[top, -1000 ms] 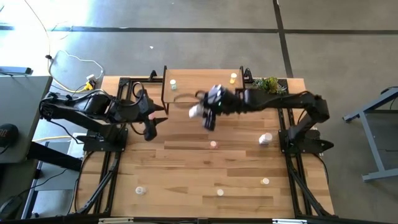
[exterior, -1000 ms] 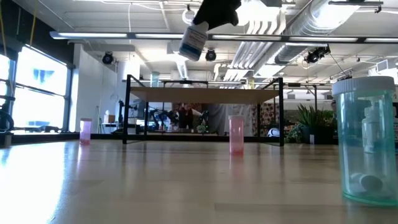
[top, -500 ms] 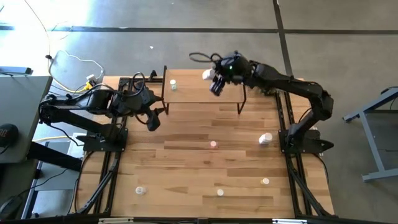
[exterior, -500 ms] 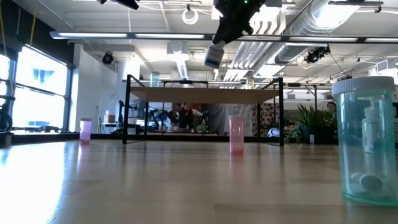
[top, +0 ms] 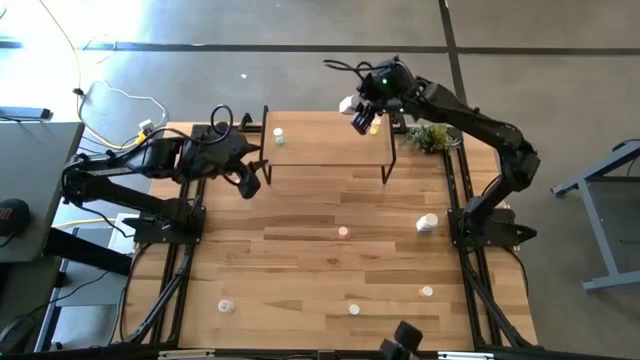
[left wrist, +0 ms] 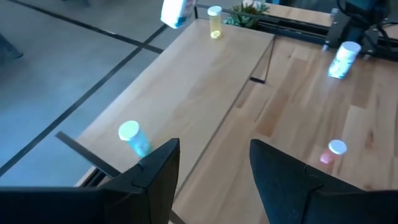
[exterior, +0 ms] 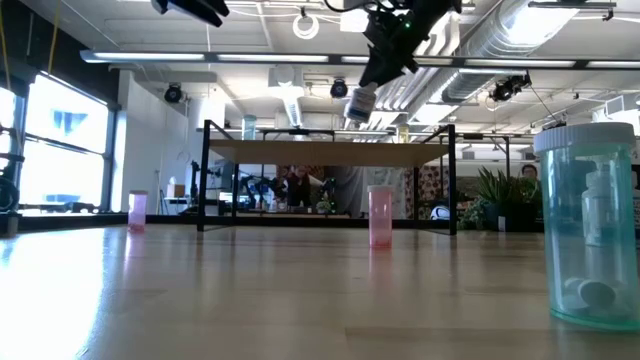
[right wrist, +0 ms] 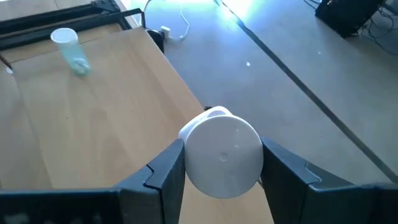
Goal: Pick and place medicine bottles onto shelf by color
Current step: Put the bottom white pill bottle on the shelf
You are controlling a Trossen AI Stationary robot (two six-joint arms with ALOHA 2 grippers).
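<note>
While my right gripper (top: 362,112) holds a larger white bottle (right wrist: 221,152) clamped above the shelf's (top: 320,150) far right corner, near the yellow bottle (left wrist: 214,13), placement is in hand. Next: lower upright, then release. My left gripper (top: 250,180) waits part-open, empty.

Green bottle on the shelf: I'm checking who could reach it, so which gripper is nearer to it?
Left. The left gripper hovers open off the shelf's left end, close to the green bottle. The right gripper, holding a white bottle, is above the shelf's far right end.
</note>
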